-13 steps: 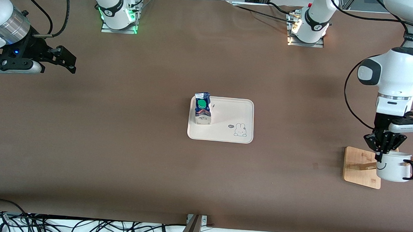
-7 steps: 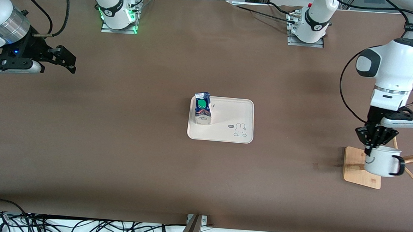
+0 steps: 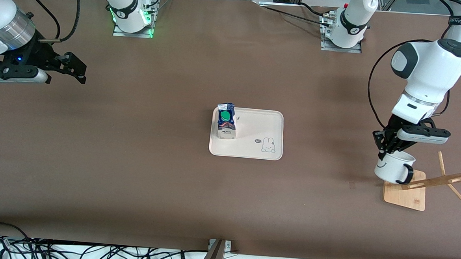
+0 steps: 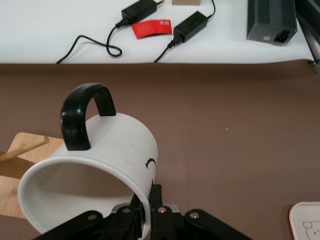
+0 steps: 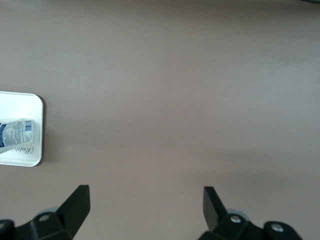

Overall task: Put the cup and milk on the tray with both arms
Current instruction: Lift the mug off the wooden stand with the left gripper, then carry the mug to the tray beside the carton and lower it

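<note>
My left gripper (image 3: 382, 153) is shut on the rim of the white cup (image 3: 392, 167) and holds it tilted in the air over the edge of the wooden rack base (image 3: 406, 194). In the left wrist view the cup (image 4: 95, 165) fills the lower left of the frame, black handle up, with the gripper (image 4: 150, 210) pinching its rim. The blue and white milk (image 3: 226, 122) with a green cap stands on the cream tray (image 3: 258, 127), at the tray's end toward the right arm. My right gripper (image 3: 74, 67) is open and empty, waiting over the right arm's end of the table; its own view shows it (image 5: 145, 200) over bare table.
The wooden rack's pegs (image 3: 448, 180) slant up from the base beside the cup. The tray corner (image 5: 22, 152) with the milk label shows in the right wrist view. Cables and power bricks (image 4: 190, 25) lie off the table edge.
My left gripper has lifted the cup off the rack peg and carried it toward the tray. The right arm has not moved.
</note>
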Robot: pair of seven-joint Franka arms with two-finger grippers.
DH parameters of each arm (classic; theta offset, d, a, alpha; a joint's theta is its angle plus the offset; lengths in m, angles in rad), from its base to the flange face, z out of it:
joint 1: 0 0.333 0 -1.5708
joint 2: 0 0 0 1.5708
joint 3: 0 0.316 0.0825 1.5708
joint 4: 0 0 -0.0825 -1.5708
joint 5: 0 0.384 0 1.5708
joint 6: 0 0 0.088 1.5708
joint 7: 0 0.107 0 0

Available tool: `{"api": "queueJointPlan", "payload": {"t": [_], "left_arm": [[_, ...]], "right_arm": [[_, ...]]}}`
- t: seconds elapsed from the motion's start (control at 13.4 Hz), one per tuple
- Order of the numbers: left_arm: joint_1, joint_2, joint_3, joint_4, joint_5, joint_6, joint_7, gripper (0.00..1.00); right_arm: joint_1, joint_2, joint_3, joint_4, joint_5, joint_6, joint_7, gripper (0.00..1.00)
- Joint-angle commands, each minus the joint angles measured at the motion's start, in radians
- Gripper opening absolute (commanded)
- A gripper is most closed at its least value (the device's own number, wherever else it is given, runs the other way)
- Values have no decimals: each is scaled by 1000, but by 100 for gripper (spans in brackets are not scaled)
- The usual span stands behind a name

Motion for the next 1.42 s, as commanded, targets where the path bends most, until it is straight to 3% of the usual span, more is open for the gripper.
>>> {"api": "queueJointPlan", "payload": {"t": [0.0,0.15,0.52,1.05,1.35], "left_arm": [[-2,-15,-28,118,23,-256,-7,0],[-6,-7,-37,230,25,-481,-52,0],[-37,22,-150,359,233,-724,-154,0],[-38,56,-249,377,235,-767,-179,0],[-80,169,-264,419,223,-806,-183,0]], "right_arm": [[3,9,0,20,-3,-2,3,100],[5,9,0,20,-4,-2,3,100],[2,20,0,22,30,-2,3,100],[-1,18,-1,22,30,-2,3,100],[-6,20,-1,23,31,25,5,100]]}}
